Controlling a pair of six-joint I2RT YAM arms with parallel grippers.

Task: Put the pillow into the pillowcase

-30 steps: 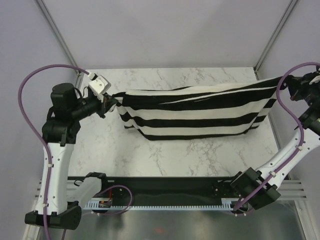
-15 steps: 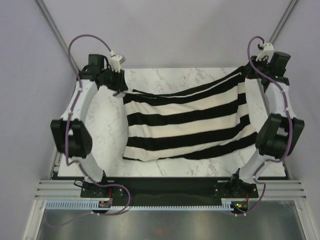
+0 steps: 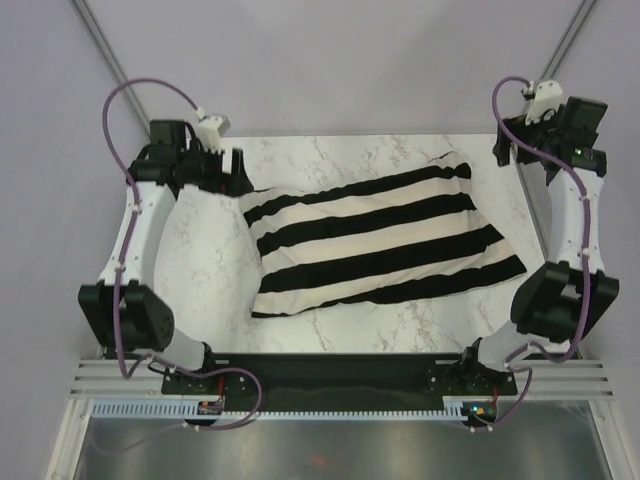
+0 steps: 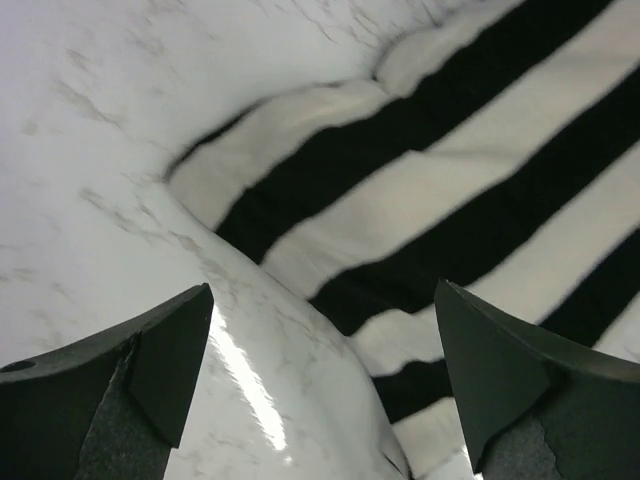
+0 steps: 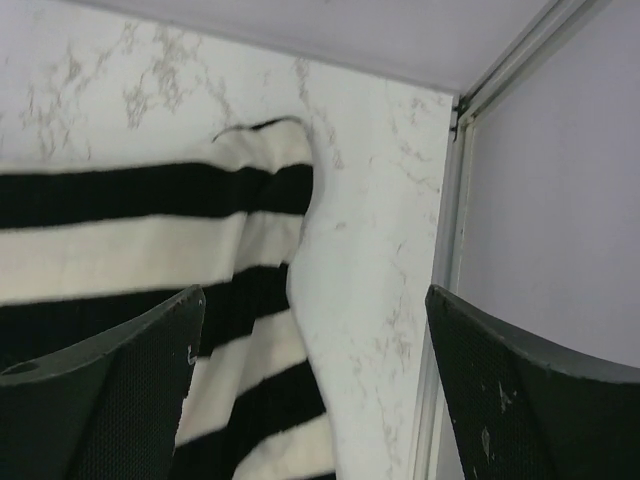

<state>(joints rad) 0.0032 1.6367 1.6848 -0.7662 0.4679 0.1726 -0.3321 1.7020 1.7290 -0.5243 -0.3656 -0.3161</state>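
We see pillowcase (image 3: 375,240) lying flat on worktop (image 3: 320,155); pillow unseen, we judge it not inside. Both wide open, empty: left end effector (image 4: 322,300) near far-left corner, right end effector (image 5: 315,300) near far-right. Early step, we reckon; next, open mouth, put pillow in.

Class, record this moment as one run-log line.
left end effector: open, empty | right end effector: open, empty | pillowcase: lying on table, ungripped | pillow: not visible
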